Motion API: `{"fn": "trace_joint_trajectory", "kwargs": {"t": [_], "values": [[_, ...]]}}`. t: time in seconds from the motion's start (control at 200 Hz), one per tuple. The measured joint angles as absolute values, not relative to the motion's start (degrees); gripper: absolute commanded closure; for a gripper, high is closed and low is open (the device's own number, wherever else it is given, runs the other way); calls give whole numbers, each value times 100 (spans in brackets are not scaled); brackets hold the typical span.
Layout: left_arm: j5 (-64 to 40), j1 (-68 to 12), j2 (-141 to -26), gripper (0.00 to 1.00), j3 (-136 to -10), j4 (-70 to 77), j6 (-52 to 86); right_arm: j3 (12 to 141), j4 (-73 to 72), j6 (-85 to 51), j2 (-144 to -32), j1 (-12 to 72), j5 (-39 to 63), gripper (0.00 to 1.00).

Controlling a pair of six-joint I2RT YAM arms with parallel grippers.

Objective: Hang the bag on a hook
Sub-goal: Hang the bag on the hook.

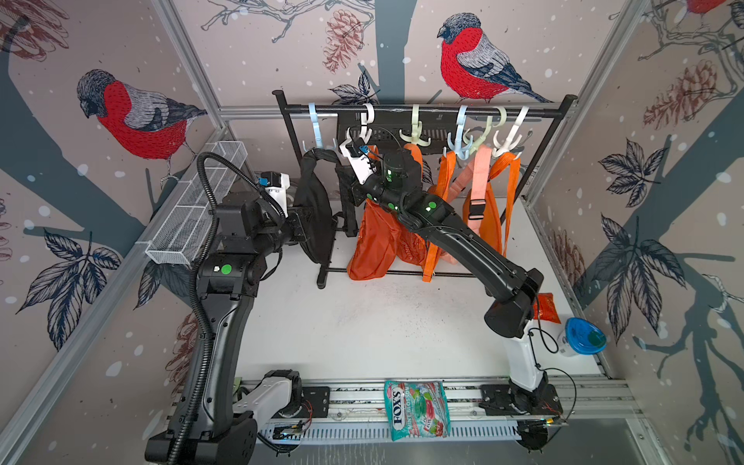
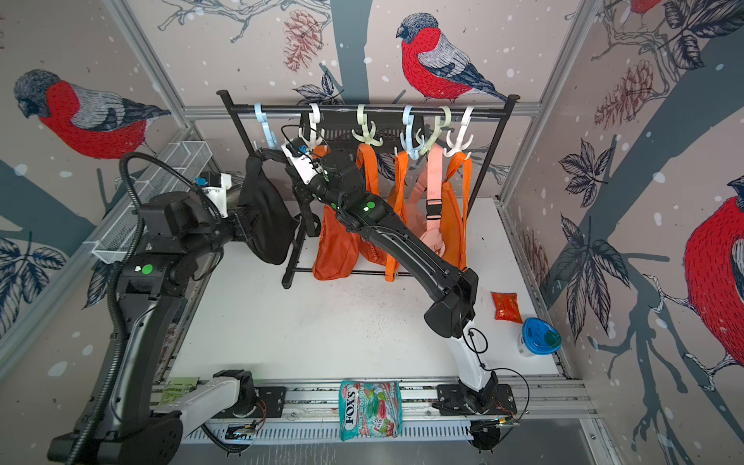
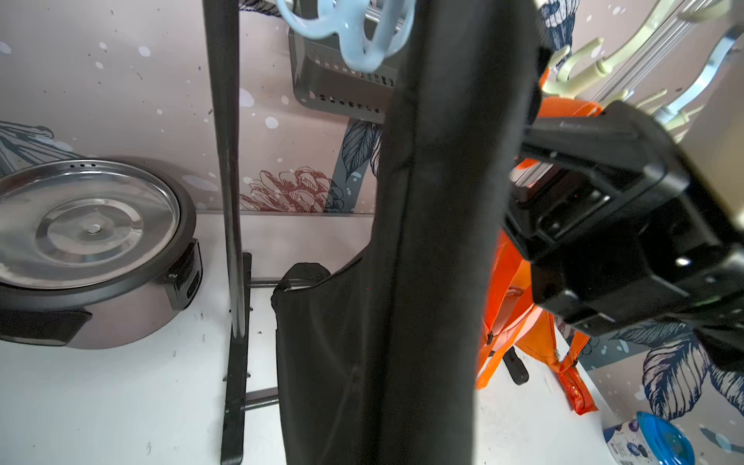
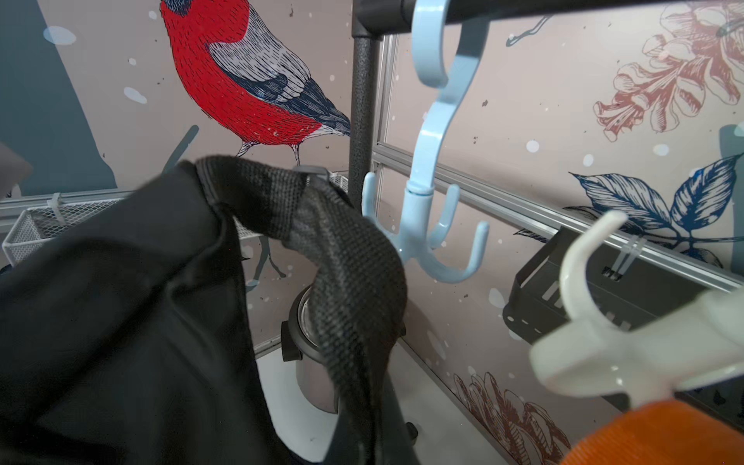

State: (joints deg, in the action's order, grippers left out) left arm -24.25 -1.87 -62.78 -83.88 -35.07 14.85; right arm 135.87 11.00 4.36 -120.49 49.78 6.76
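A pot (image 3: 120,322) stands on the surface (image 1: 362,322) behind the rack's (image 1: 422,109) left post, with a steel lid (image 3: 86,223) shut over it, so its contents are hidden. A tub (image 1: 579,338) with a blue lid on sits at the surface's right edge, with a red packet (image 2: 505,306) just beside it. A wire basket (image 1: 197,201) is fixed to the left wall, and a black tray (image 4: 604,298) to the back wall behind the rail.

Orange bags (image 1: 374,241) and a pink one (image 1: 481,177) hang from the hooks further right.

The bag (image 1: 318,217) is black, soft and creased, with a coarse woven strap (image 4: 354,282). It hangs at the rack's left end, between the post and the orange bags. Whether its bottom touches the surface cannot be told.

The left pincer (image 1: 297,222) is closed on the bag's side. The right pincer (image 3: 527,139) is clamped on the strap and holds its loop up.

In the right wrist view the loop lies against the prongs of the blue hook (image 4: 426,225). Whether it is caught over a prong cannot be told.
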Motion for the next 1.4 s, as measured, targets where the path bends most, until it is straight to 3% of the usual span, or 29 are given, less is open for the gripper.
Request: {"fn": "trace_joint_trajectory", "kwargs": {"t": [0.585,1.101,1.286,1.401], "values": [[-2672,10,-6816,100,-9067,-3500,1505,14379,250,-161,-12807,4751,906,94],[-2842,217,-7102,100,-9100,-3507,1500,14486,-47,-279,-13166,4727,880,84],[-2923,239,-7102,100,-9041,-3505,1500,14486,-43,-279,-13176,4735,882,69],[-2945,239,-6997,100,-8923,-3503,1500,14466,-3,-281,-13159,4759,882,51]]}}
